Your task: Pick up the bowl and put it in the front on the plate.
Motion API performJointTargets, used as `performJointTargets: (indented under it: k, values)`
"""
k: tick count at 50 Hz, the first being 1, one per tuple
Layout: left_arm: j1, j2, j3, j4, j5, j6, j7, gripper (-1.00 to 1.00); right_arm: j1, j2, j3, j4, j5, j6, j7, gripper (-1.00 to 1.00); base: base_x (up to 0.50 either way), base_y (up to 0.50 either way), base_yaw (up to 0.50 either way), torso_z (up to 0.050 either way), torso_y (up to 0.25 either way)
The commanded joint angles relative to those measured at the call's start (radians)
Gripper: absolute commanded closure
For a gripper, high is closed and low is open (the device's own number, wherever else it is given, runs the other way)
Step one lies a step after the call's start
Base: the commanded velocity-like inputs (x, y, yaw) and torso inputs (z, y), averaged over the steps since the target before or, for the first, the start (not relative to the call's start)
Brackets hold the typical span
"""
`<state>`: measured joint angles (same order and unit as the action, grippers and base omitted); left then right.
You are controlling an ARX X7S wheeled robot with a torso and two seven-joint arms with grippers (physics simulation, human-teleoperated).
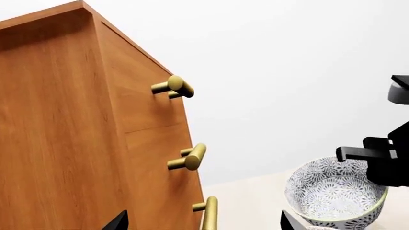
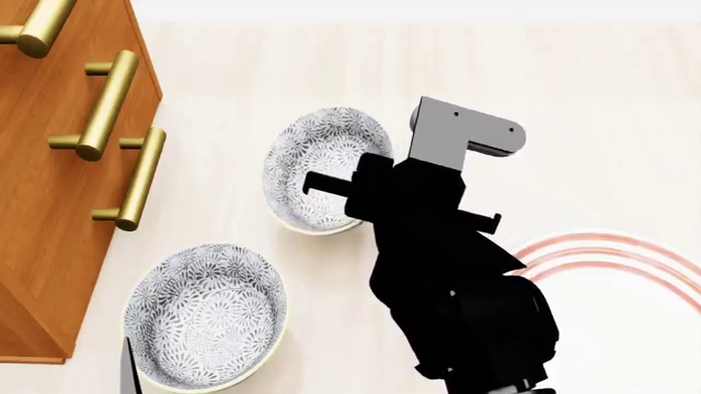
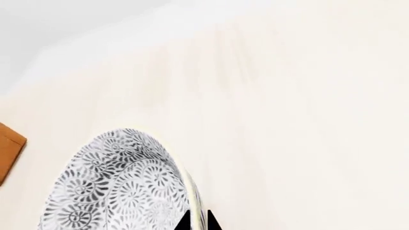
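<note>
Right now the right hand pinches the far bowl's rim, one finger inside it.

A pale cream table carries two flower-patterned bowls, one further back and one nearer the front. A red-ringed white plate lies to their right. A wooden drawer cabinet stands at the left edge

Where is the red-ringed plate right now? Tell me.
In the head view the plate lies at the lower right on the table, partly hidden by the right arm, right of both bowls.
</note>
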<state>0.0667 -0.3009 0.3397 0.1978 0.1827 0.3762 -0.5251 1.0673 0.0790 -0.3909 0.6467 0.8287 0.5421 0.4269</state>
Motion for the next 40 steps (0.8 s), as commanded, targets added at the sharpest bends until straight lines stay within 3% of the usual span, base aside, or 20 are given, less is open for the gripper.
performJointTargets:
  k: [1,23,40]
  values:
    - [-0.001,0.005,-0.004,-0.002,0.007,0.002,0.007,-1.0,-0.008,0.025,-0.032,-0.143,-0.035,-0.023,-0.001,1.0,0.0,0.0,0.0,0.0,0.0]
    - [-0.001,-0.001,-0.005,0.005,0.006,-0.002,-0.007,-1.0,0.016,0.172,-0.014,-0.558,0.045,0.088,0.071,1.0,0.0,0.0,0.0,0.0,0.0]
    - [-0.003,-0.004,0.004,0.0,0.002,-0.001,-0.01,-1.0,-0.003,0.369,0.068,-0.847,0.181,0.204,0.101,1.0,0.0,0.0,0.0,0.0,0.0]
